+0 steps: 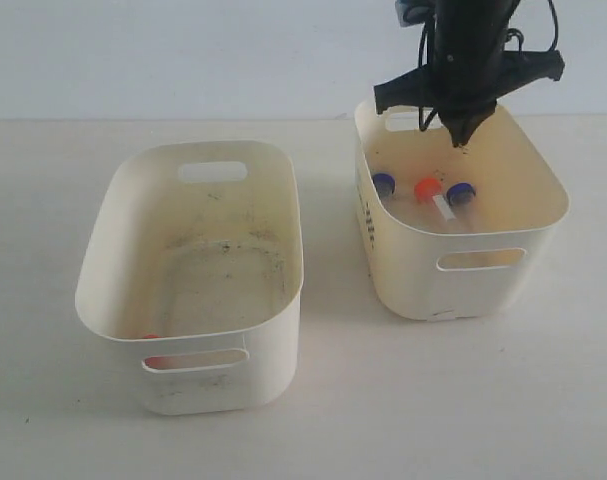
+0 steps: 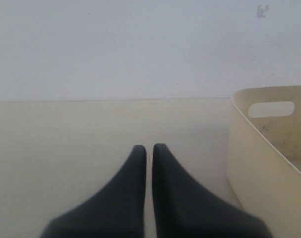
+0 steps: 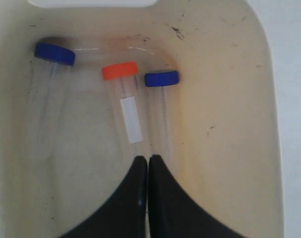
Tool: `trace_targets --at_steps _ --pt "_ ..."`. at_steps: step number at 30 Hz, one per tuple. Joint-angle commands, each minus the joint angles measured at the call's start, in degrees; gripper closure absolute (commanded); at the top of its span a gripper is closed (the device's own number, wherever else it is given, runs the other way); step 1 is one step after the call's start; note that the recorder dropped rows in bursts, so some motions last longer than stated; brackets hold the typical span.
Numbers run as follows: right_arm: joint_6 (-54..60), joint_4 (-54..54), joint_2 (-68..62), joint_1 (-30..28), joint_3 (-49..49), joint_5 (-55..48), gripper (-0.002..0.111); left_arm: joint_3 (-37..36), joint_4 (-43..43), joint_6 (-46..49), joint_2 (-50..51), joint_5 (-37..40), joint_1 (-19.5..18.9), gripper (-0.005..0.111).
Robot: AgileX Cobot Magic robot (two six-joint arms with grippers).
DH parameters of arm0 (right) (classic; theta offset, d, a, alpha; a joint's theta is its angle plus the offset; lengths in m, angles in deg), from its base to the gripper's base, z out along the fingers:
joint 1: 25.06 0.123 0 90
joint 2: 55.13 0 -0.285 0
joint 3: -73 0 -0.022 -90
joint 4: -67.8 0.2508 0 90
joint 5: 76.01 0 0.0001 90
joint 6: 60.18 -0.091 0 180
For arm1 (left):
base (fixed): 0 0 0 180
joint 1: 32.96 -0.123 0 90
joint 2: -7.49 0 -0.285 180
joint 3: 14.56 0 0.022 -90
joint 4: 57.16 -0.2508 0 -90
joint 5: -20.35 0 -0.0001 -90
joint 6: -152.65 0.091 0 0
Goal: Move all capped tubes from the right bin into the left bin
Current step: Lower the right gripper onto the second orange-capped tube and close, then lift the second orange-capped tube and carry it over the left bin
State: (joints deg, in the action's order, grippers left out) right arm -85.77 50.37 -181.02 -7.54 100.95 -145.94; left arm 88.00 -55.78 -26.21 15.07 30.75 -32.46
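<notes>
Capped tubes (image 3: 128, 114) — three, two with blue caps and one with orange, flat on the floor of the right bin (image 1: 463, 290). Right gripper (image 3: 148, 159) — jaws pressed together, empty, hangs over them. The tubes' long axes run straight ahead of its tips, caps at the far end.

**Both grippers shut, R arm pointing down**

R arm (image 1: 470, 50) comes in from the top of the exterior view, wrist near vertical, black cables (image 1: 553, 25) looped beside it. R gripper (image 1: 461, 138) points straight down, fingers (image 3: 135, 198) pressed together tip to tip (nothing between them). L gripper (image 2: 149, 148) is aimed forward, approx. level. Its two black fingers lie side by side w/ only a hairline gap, holding nothing.
</notes>
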Motion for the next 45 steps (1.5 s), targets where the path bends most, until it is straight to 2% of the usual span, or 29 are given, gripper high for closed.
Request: trace_targets --at_steps 1,5,8,45 --pt "0.0 -0.1 -2.2 -0.3 0.0 0.0 0.099 0.2 0.1 -0.2 0.2 -0.6 0.1 0.103" --pt "1.7 0.0 -4.0 -0.3 0.0 0.0 0.069 0.2 0.1 -0.2 0.2 -0.6 0.1 0.103" --pt "3.3 0.3 -5.2 -0.3 0.0 0.0 0.057 0.2 0.1 -0.2 0.2 -0.6 0.1 0.103" --pt "8.3 3.3 -16.2 -0.3 0.1 1.4 0.057 0.2 0.1 -0.2 0.2 -0.6 0.1 0.103"
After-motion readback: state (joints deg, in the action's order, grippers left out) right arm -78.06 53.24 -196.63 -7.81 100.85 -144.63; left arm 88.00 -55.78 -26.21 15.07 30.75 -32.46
